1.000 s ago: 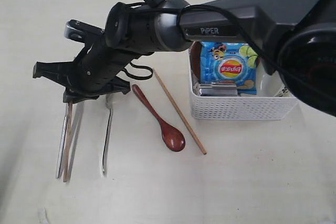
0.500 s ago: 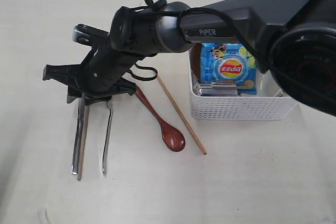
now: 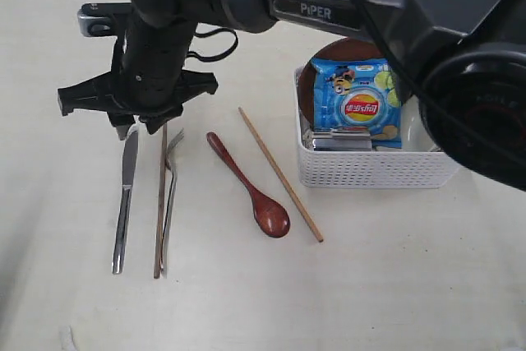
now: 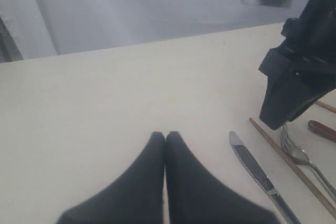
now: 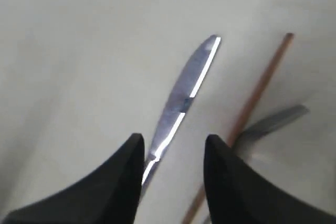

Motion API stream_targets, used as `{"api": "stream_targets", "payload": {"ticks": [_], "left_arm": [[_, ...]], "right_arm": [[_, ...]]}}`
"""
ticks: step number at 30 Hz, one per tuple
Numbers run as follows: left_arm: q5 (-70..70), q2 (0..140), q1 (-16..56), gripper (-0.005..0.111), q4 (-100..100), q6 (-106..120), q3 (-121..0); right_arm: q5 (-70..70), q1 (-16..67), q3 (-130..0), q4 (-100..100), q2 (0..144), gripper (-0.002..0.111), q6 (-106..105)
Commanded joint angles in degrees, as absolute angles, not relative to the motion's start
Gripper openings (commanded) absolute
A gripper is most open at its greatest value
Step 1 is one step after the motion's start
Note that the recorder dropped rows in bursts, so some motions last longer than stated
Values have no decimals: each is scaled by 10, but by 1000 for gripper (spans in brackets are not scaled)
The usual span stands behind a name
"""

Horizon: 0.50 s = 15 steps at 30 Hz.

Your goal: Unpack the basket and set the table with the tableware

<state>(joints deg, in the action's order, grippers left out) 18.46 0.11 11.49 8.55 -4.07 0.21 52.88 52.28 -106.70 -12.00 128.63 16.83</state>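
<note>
Basket (image 3: 370,168) on table (image 3: 394,285), right of centre; holds brown plate (image 3: 306,96) on edge, blue snack bag (image 3: 359,106), steel item (image 3: 339,139), possibly cup, partly hidden. Left of basket, laid on table: chopstick (image 3: 280,174), wooden spoon (image 3: 242,178), both slanted. Further left, roughly parallel: fork (image 3: 170,203), second chopstick (image 3: 160,203) just beside it, knife (image 3: 124,203). Right gripper (image 3: 136,125) above knife tip, jaws apart, empty. Left gripper (image 4: 165,136) closed, empty, over bare table.
</note>
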Motion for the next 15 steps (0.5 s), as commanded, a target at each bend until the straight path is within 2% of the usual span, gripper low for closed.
{"api": "stream_targets", "payload": {"ticks": [1,5,10,15], "left_arm": [[184,0,114,0,84,-39,0],[184,0,114,0,84,-39,0],[184,0,114,0,84,-39,0],[184,0,114,0,84,-39,0]], "right_arm": [[635,558,-1098,-6,1280,36,224],[664,591,-1098,20,1289,34,213],[661,594,-1098,78,1311,22,252],[663,579,-1098,85,1332,22,270]]}}
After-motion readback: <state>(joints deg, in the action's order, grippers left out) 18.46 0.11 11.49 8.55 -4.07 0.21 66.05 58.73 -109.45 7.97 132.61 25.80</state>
